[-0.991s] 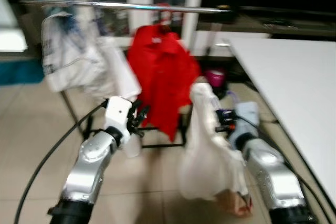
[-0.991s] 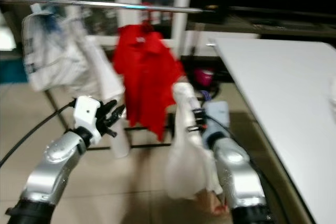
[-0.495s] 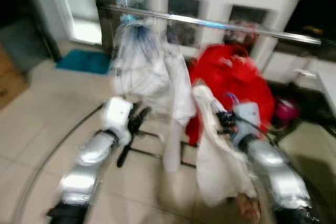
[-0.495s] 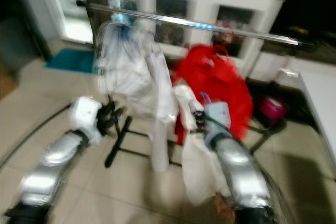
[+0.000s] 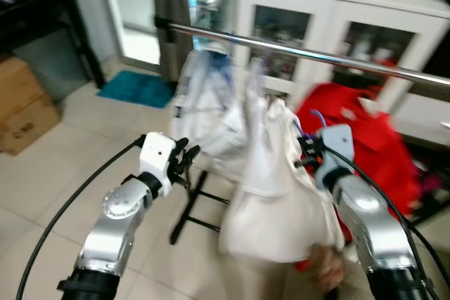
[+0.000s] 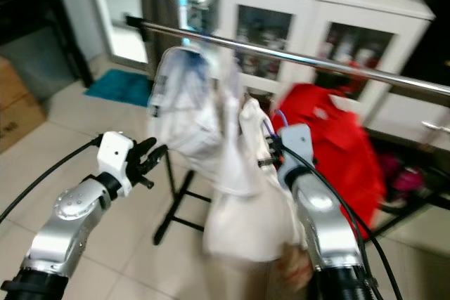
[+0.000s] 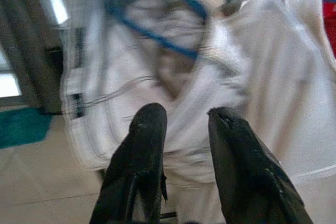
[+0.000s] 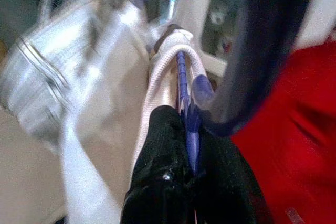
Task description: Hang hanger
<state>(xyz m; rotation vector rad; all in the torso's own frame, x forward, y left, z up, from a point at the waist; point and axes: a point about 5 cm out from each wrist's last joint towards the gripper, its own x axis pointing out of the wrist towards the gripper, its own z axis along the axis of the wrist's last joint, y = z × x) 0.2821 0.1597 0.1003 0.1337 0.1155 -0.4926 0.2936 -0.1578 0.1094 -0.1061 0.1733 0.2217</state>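
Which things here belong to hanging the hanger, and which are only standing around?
For the job: right gripper shut on the purple hanger, white garment, rail.

Lying about: red shirt, cardboard box, teal mat, white cabinet, left gripper, open.

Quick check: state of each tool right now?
Left tool: open, holding nothing.
Right tool: shut on the purple hanger carrying the white garment.

My right gripper (image 8: 184, 129), clamping purple hanger (image 8: 185, 103) with cream garment (image 5: 278, 194): raised closer beneath rail (image 5: 295, 50). White garment on rail: now directly ahead; red shirt (image 5: 380, 145): now rightward.
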